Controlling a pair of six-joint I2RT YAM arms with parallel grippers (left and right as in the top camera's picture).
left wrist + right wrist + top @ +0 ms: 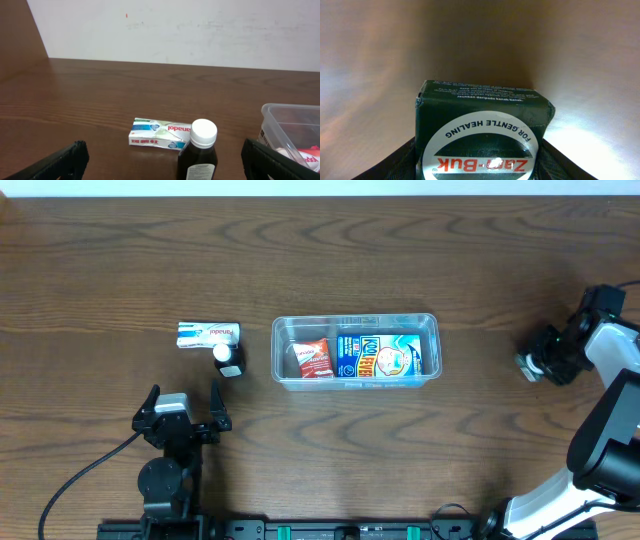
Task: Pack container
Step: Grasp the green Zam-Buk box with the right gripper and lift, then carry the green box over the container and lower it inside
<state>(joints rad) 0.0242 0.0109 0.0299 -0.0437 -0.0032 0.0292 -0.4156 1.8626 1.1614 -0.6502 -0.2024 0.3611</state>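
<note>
**Overhead: right fingers on a Zam-Buk box, left fingers spread wide**

You have the left fingers spread as wide as they go, with nothing between them. Just ahead of them, nearer the right-hand finger, a dark bottle with a white cap stands upright on the tabletop. Just past the bottle, a white Panadol box lies flat.

The container sits ahead and to the right of those fingers, a little apart from the bottle. In the left wrist view only its left end shows, at the right edge. Inside it, a red sachet occupies the end nearer the left fingers. A blue box lies flat beside the sachet and fills the rest.

Your right fingers are far off to the container's other side, well apart from it. The right wrist view shows them partly closed against the two sides of a dark green Zam-Buk box, its round white label facing the camera. You cannot tell from these views whether that box rests on the tabletop or is lifted.
</note>
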